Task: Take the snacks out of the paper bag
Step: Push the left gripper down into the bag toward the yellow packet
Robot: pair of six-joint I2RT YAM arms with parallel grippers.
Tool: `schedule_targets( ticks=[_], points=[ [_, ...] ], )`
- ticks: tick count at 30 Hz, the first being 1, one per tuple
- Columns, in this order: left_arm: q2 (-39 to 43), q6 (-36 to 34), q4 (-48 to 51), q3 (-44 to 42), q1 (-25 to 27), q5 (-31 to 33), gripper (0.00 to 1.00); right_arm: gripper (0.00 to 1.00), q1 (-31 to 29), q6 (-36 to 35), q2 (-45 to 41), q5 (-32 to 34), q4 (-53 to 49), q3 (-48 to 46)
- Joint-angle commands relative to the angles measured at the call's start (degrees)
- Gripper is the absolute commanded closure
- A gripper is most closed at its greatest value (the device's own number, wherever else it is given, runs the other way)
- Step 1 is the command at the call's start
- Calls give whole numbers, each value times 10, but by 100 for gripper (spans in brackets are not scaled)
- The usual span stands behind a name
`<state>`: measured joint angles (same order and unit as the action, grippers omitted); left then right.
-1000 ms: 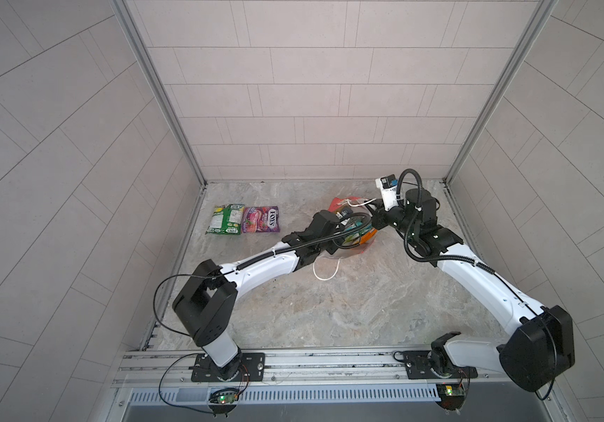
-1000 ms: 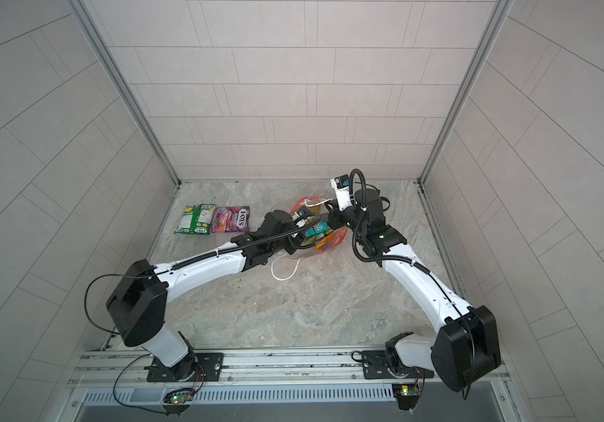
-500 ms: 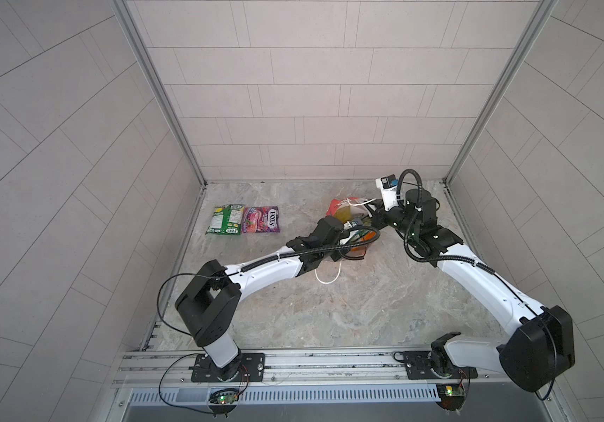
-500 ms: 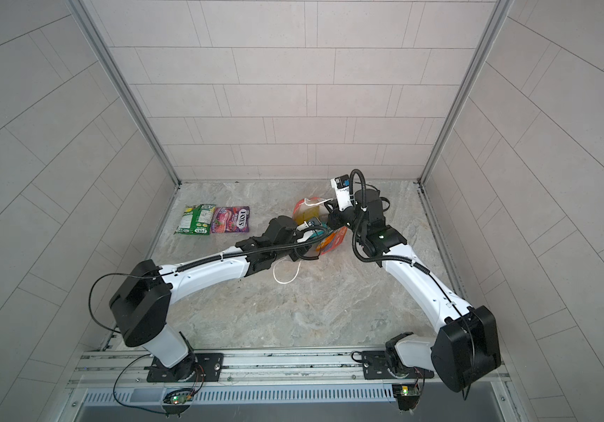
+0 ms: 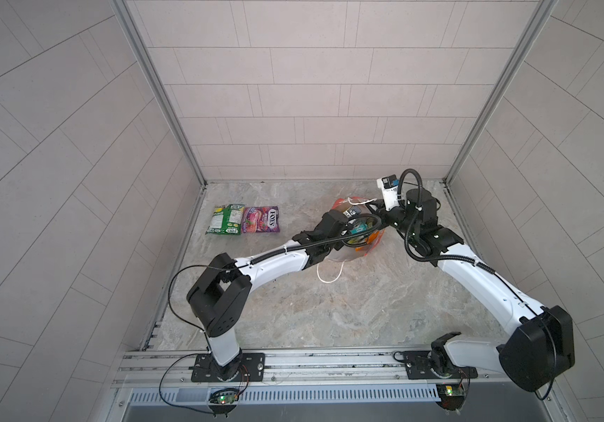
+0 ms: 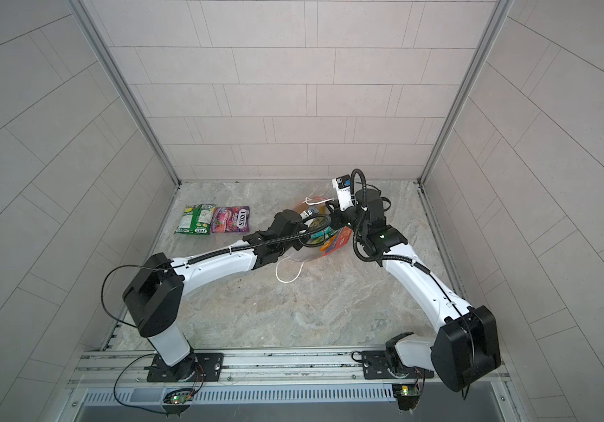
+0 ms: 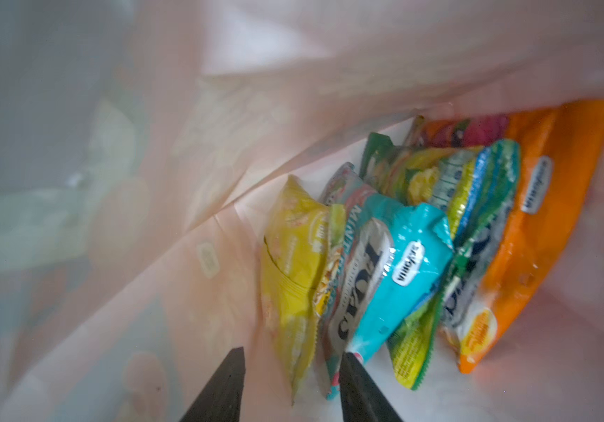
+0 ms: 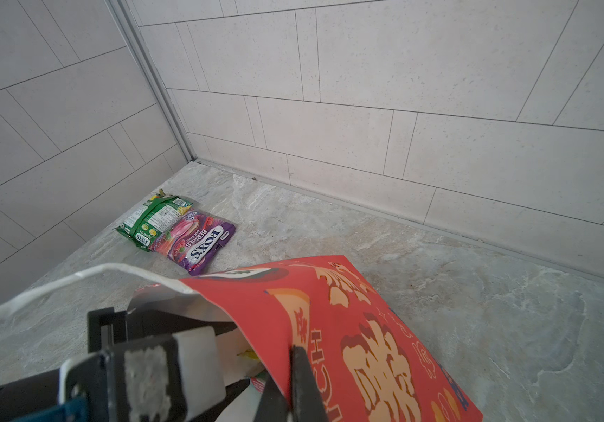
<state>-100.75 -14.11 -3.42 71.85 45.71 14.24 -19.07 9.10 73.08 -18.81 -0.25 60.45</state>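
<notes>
In both top views the bag [image 5: 370, 244] [image 6: 335, 243] sits tilted on the table [image 5: 366, 310], right of middle and toward the far wall. Its mouth is turned to the left and a white cord [image 5: 328, 281] trails on the near side. The left arm reaches into the mouth, so its gripper is hidden here. The right gripper [image 5: 375, 213] is at the bag's far rim. Two snacks are already out at the far left, side by side with edges touching: the green packet [image 5: 225, 219] [image 6: 197, 220] and the purple packet [image 5: 261, 219] [image 6: 231, 219].

The left wrist view looks down inside the bag. Four packets stand on edge in a row: the yellow packet [image 7: 293, 255], teal packet [image 7: 395, 263], yellow-green packet [image 7: 439, 182] and orange packet [image 7: 549, 219]. The left gripper [image 7: 292, 351] is about half spread and grips nothing. The ends of the yellow and teal packets fall between its fingers, and one fingertip [image 7: 353, 380] seems to touch the teal packet's corner.

In the right wrist view the right gripper [image 8: 286, 380] is clenched on the edge of the bag's red wall, one finger outside and one inside, propping the mouth open.

The third pick looks to be the step in hand. The next move calls for centring on a single packet, closing firmly on its slippery end and drawing it out through the mouth while the right grip holds. Catching two packets at once is the likely slip.
</notes>
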Motion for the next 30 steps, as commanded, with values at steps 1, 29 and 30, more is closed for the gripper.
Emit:
schedule_targets(
  ticks=[1,29,30],
  points=[
    [-22,22,8,34,-10,16,53,100,-1,7,-19,-19,45,-1],
    [-121,22,-10,87,-25,-51,74,100,-1,9,-23,-38,58,-6],
    [-117,24,-11,84,-25,-48,77,100,-1,9,-24,-37,59,-7]
  ],
)
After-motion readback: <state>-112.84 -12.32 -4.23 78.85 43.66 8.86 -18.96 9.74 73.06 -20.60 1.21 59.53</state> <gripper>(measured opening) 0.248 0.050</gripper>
